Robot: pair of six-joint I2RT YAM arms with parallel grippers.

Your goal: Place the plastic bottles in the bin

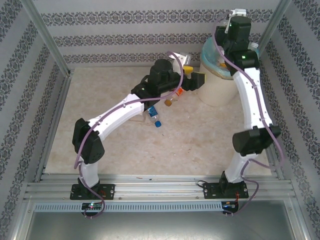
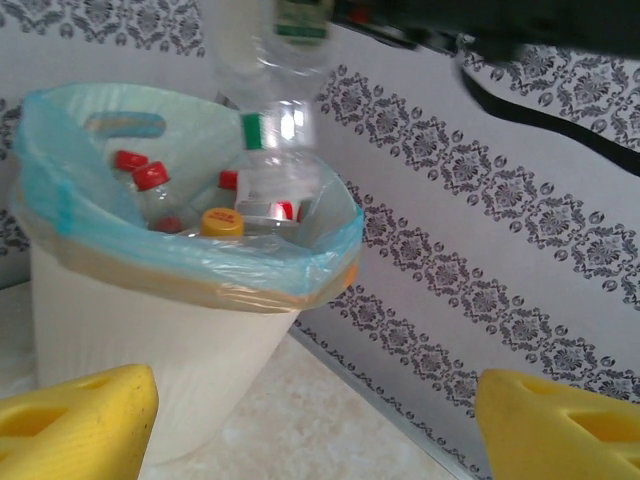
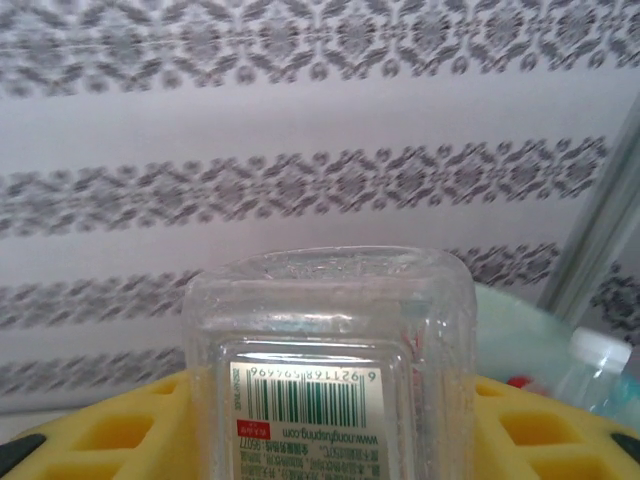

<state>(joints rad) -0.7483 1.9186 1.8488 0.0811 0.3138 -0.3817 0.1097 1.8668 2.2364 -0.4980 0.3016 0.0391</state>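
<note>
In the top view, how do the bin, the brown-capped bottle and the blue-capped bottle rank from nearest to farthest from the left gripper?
1. The bin, just right of the left gripper.
2. Brown-capped bottle, on the table, nearer the bases.
3. Blue-capped bottle, nearer the bases still.

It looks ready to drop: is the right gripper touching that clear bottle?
Touching. The right wrist view shows the right gripper with its yellow fingers tight against both sides of the bottle, no gap.

White wallpaper with grey damask bands (image 1: pixel 125 20) covers the left, far and right walls around a beige marbled tabletop (image 1: pixel 190 145); silver aluminium rails (image 1: pixel 160 187) line its near edge.
</note>
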